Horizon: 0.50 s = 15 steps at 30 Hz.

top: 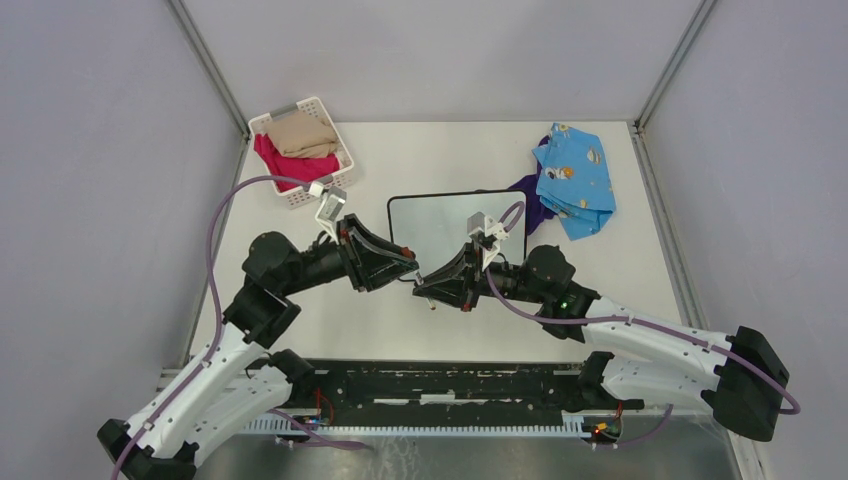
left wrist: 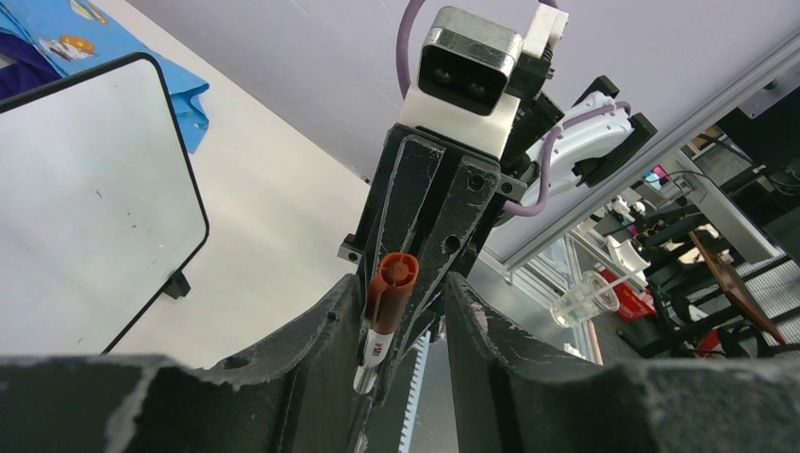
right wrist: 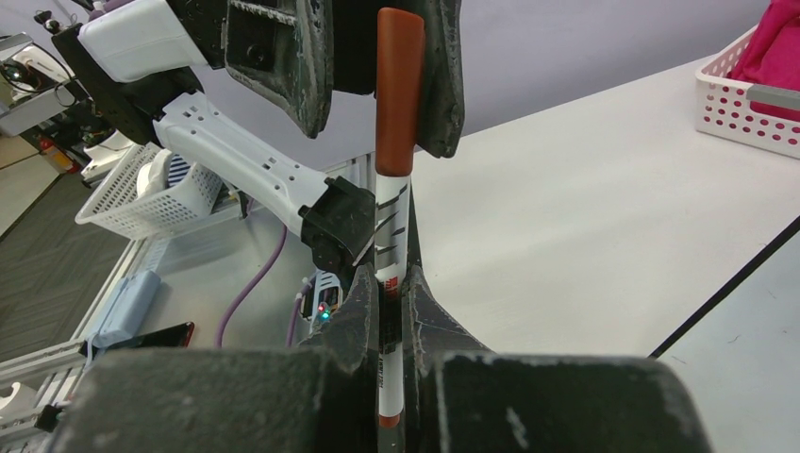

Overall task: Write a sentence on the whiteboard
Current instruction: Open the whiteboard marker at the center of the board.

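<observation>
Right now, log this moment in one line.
right tool: shut on marker | left tool: open around cap | cap: on | whiteboard: no writing

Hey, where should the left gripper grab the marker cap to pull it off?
Grip the reddish cap across its round sides, coming end-on: the right gripper pins the white barrel, leaving the cap sticking out toward the left gripper.
</observation>
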Available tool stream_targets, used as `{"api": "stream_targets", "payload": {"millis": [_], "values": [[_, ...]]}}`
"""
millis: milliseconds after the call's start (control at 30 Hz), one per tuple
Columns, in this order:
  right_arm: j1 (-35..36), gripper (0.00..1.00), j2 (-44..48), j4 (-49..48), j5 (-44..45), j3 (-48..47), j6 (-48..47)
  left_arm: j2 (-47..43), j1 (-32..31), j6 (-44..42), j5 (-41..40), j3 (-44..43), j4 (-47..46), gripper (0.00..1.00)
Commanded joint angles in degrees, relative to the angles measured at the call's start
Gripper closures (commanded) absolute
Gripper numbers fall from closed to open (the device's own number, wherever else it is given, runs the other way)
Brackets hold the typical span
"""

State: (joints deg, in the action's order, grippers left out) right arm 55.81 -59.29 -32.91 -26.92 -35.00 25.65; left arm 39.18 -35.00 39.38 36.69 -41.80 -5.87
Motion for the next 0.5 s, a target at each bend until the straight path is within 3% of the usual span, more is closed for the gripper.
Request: {"api": "stream_targets", "payload": {"millis": [0, 167, 367, 467], "values": [[0.0, 1.00, 0.7, -3.2, 0.5, -0.1, 0.6, 0.5, -0.2, -1.3, 2.4, 0.1, -2.1, 0.55], [0.0, 1.00, 0.6, -3.4, 0.5, -0.3, 0.7, 0.9, -0.2, -1.3, 3.0, 0.4, -2.1, 0.58], [-0.1, 1.00, 0.7, -3.4, 0.4, -0.1, 0.6, -0.1, -0.2, -1.5, 1.6, 0.5, -2.1, 0.78], [0.0, 1.00, 0.9, -3.2, 0.5, 0.2, 0.7, -0.3, -0.2, -1.4, 0.6, 0.6, -2.1, 0.96]]}}
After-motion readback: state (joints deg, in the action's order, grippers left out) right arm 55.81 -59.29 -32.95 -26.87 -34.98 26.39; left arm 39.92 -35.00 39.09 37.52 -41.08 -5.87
